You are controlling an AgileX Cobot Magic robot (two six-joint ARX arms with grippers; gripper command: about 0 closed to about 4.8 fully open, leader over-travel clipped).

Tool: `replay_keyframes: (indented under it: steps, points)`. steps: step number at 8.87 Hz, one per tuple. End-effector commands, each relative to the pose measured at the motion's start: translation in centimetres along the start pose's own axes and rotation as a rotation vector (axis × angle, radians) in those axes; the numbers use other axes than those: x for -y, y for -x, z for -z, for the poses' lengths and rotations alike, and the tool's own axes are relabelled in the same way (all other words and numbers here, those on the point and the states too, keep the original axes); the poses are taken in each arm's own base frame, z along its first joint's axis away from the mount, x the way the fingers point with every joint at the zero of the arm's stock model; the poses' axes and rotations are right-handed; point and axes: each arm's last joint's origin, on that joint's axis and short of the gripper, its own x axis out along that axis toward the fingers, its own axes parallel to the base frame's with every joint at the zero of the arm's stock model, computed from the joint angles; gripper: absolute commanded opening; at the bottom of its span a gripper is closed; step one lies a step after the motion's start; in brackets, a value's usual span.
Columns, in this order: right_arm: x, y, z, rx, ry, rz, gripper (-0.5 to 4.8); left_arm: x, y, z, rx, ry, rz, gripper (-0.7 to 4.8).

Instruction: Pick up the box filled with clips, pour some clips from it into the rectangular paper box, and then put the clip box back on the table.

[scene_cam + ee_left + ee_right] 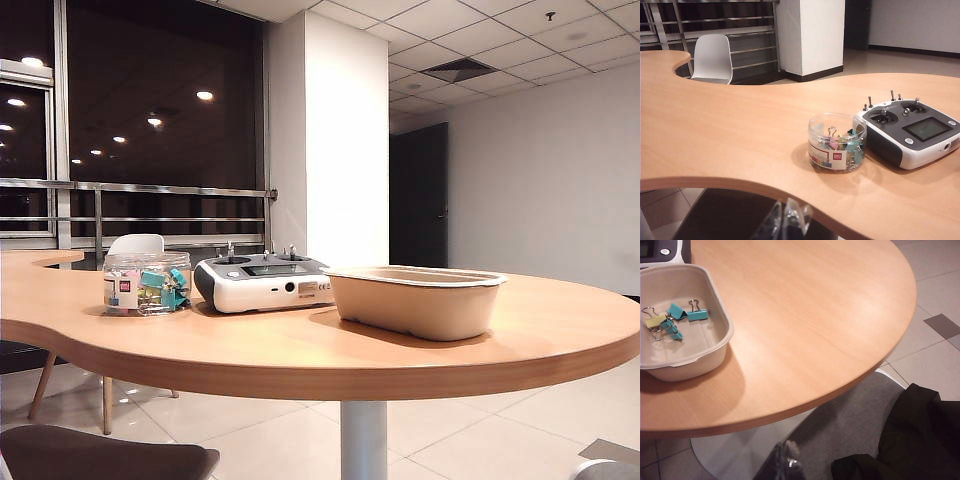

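I'm seeing translucent, glossy fingertips on my left gripper [786, 220] and dark, glinting ones on the right gripper [785, 464].

Exterior camera sits low at the table [300, 350] edge; both wrist cameras look down, seemingly from off-table.

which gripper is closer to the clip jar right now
Left. The left gripper sits off the table edge facing the clip jar; the right gripper is off the near edge, by the paper tray.
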Motion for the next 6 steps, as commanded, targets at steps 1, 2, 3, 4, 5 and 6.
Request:
replay_keyframes:
  steps: [1,2,3,4,5,6]
  points:
    - [0.0,0.0,-0.2,0.018,0.004,0.003,0.00,0.0,0.0,0.0,0.001,-0.001,0.004,0.13]
    - [0.0,0.0,-0.2,0.018,0.004,0.003,0.00,0.0,0.0,0.0,0.000,-0.001,0.004,0.13]
    - [0.0,0.1,-0.2,0.022,0.009,0.005,0.00,0.0,0.0,0.0,0.000,-0.001,0.004,0.13]
    - [0.1,0.5,0.5,0.099,0.011,0.076,0.00,0.0,0.0,0.0,0.000,-0.001,0.004,0.13]
    - [0.0,1.2,4.7,0.343,0.000,0.185,0.00,0.0,0.0,0.0,-0.001,-0.001,0.004,0.13]
    - [0.0,1.2,4.7,0.348,-0.059,0.176,0.00,0.0,0.0,0.0,-0.004,-0.001,0.004,0.13]
